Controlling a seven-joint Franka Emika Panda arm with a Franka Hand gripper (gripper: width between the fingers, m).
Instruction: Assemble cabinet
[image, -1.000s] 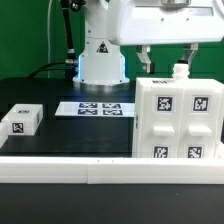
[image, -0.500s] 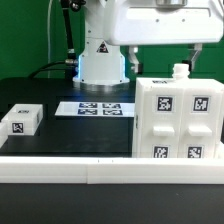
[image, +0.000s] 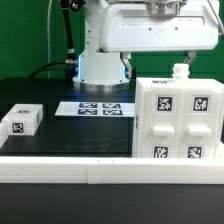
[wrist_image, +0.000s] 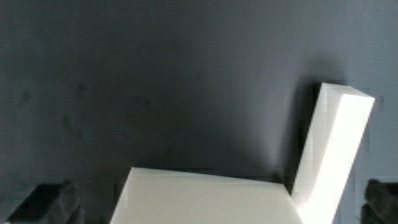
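The cabinet (image: 178, 118) is a large white boxy body with square tags on its front panels, standing at the exterior view's right with a small white knob (image: 179, 70) on top. My gripper (image: 160, 66) hangs just above and behind the cabinet's top, jaws wide apart and empty. In the wrist view the cabinet's white top (wrist_image: 205, 195) and an upright white side wall (wrist_image: 334, 140) lie between my dark fingertips (wrist_image: 43, 202), and nothing is held.
A small white tagged block (image: 22, 118) lies at the exterior view's left. The marker board (image: 100, 107) lies flat in front of the robot base (image: 100, 60). A white rail (image: 100, 170) runs along the table's front edge.
My hand has shifted toward the exterior view's left and slightly lower over the cabinet. The cabinet and the small block have not moved.
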